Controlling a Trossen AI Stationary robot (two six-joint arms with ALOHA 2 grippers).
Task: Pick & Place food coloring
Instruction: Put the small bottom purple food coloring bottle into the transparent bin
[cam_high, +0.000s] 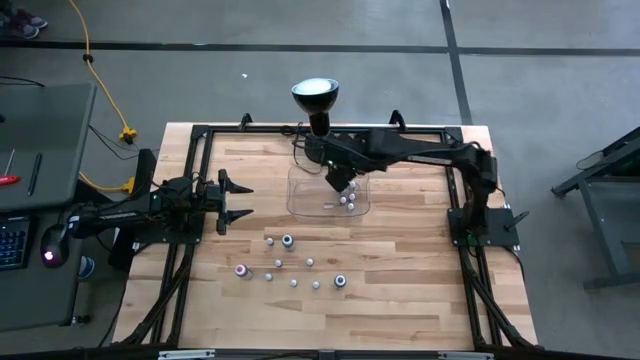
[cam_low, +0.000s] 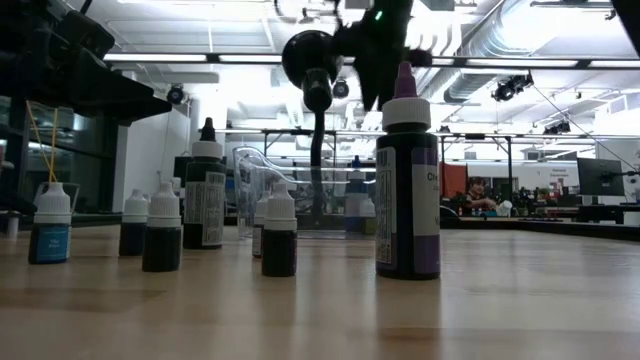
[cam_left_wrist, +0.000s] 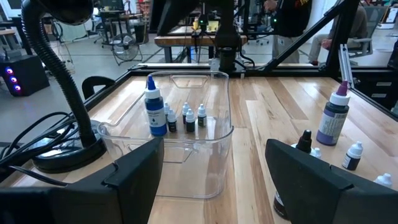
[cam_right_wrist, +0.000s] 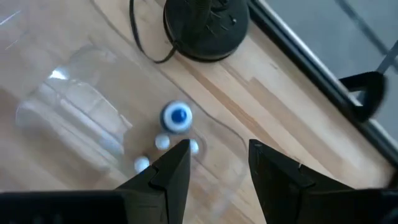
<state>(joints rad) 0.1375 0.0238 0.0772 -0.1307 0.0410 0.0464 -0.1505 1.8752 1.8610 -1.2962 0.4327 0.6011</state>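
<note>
I have the right tool (cam_high: 341, 186) hanging over the clear tray (cam_high: 300, 205), which sits at the far middle of the worktop (cam_high: 400, 300) beside the black lamp (cam_high: 315, 98). From its wrist camera I see the two fingers (cam_right_wrist: 171, 171) parted with a clear gap between them and nothing in that gap; they point down at the tray.

Inside the tray stand a few bottles of food coloring (cam_left_wrist: 155, 109): one taller blue-capped bottle (cam_right_wrist: 177, 117) and several small white-capped ones (cam_left_wrist: 189, 118) just beside it, all upright, gathered toward the tray's right side.

More small bottles (cam_high: 287, 241) are scattered on the open worktop nearer to me than the tray, well apart from it, including a pink one (cam_high: 241, 270) on the left and a purple-topped one (cam_high: 340, 281) toward the right. In the low view a tall purple bottle (cam_low: 407, 190) stands upright closest to the camera.

The left tool (cam_high: 238, 199) waits at the left edge of the worktop, left of the tray, its fingers (cam_left_wrist: 134, 171) spread wide and holding nothing.
</note>
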